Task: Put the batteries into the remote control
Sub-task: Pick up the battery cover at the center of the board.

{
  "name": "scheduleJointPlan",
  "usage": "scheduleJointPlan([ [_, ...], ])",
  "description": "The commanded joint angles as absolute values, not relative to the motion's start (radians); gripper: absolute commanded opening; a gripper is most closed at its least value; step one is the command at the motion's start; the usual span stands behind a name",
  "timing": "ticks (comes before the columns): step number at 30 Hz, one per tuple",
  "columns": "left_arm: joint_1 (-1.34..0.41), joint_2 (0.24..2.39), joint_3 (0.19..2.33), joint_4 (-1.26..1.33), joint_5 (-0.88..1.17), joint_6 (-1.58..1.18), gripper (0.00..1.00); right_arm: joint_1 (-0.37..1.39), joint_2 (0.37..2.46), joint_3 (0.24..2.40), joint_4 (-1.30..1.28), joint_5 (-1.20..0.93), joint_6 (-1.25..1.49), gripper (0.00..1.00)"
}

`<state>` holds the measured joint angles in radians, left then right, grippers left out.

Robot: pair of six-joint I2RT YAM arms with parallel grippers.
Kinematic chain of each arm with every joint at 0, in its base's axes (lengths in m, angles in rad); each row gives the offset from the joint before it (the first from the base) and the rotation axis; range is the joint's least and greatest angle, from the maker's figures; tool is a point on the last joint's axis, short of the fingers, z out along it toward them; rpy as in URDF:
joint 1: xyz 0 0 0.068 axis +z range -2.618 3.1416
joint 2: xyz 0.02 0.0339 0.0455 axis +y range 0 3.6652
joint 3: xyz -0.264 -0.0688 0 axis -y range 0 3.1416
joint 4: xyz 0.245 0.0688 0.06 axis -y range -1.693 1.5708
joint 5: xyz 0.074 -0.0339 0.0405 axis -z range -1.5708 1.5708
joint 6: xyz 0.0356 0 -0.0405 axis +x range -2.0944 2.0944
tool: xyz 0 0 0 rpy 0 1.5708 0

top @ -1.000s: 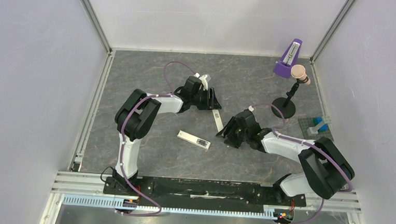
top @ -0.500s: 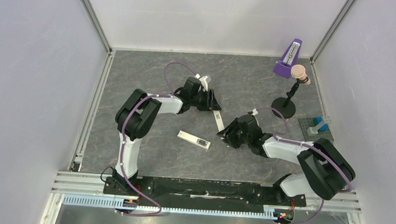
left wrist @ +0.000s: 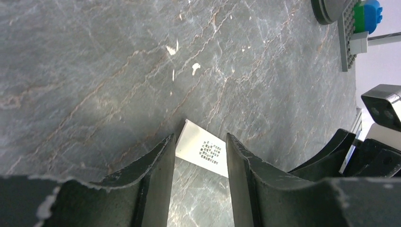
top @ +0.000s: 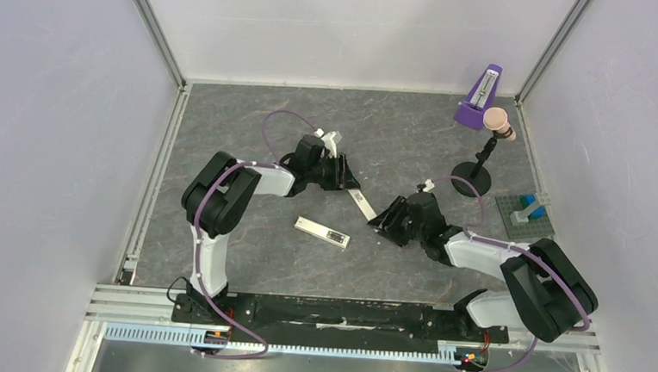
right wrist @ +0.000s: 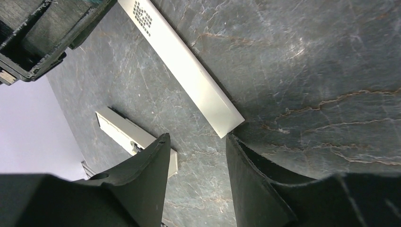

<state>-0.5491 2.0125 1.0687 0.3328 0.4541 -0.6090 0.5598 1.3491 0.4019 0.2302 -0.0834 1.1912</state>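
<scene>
Near remote control (top: 323, 232), white cover strip (top: 361, 203)

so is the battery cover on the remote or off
off: the cover strip lies by itself, apart from the remote control, whose dark recess is uncovered

Desk (top: 225, 136) dark grey, marbled, rust veins. Remote control (top: 323, 232) white, dark recess. Cover strip (top: 362, 205) white, black print. Metronome (top: 477, 102) purple, far right. Brick (top: 527, 201) blue.

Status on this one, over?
Left end effector and right end effector open, one at each end of the cover strip. Remote lying untouched. Batteries not visible. Nothing blocking.
</scene>
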Motion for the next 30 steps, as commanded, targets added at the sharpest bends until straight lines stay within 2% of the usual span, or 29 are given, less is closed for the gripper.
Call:
scheduleJointPlan([
  [1,-0.565,1.934,1.01,0.304,0.516,-0.655,0.49,0.555,1.361,0.479,0.293,-0.167,1.113,0.49],
  [16,-0.583,1.738,0.935,0.123,0.477,-0.689,0.48,0.555,1.482,0.611,0.115,-0.333,0.971,0.49],
  [30,-0.649,1.558,0.845,-0.109,0.448,-0.629,0.47,0.556,1.524,0.655,0.003,-0.401,0.844,0.5],
])
